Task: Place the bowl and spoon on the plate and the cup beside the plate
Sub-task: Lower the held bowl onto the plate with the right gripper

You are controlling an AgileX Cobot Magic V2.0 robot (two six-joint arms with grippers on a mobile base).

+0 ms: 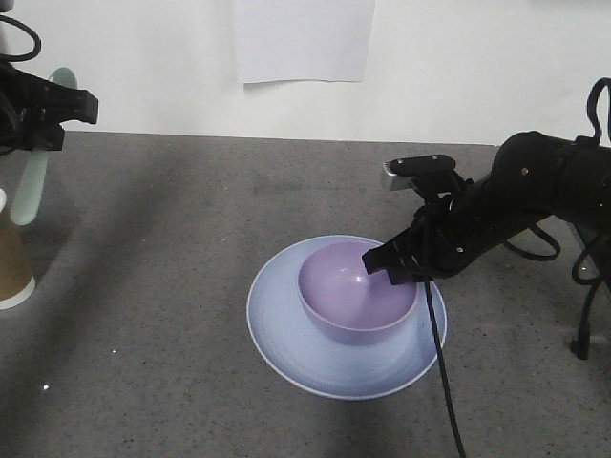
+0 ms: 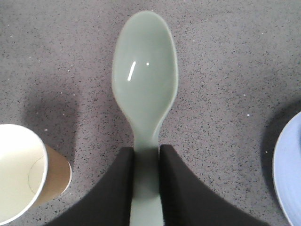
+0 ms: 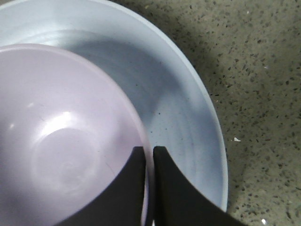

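The round lavender-purple plastic bowl (image 1: 355, 298) sits in the shallow pale blue-lilac plate (image 1: 277, 348). In the front view the right gripper (image 1: 389, 263) reaches down from a bent arm to the bowl's rim. The left gripper (image 1: 50, 107) hangs raised at far left, near the brown paper cup (image 1: 11, 272).

Left wrist view: the jaws are clamped on the handle of the pale mint-green plastic spoon (image 2: 145, 84), scoop forward, likely for carrying to the plate.

Right wrist view: the jaws pinch the bowl's wall, seemingly seating it.

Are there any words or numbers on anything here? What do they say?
None: no words, numbers or signs can be read in any view.
The white sheet on the wall looks blank.
The cup, bowl, plate and spoon are plain.
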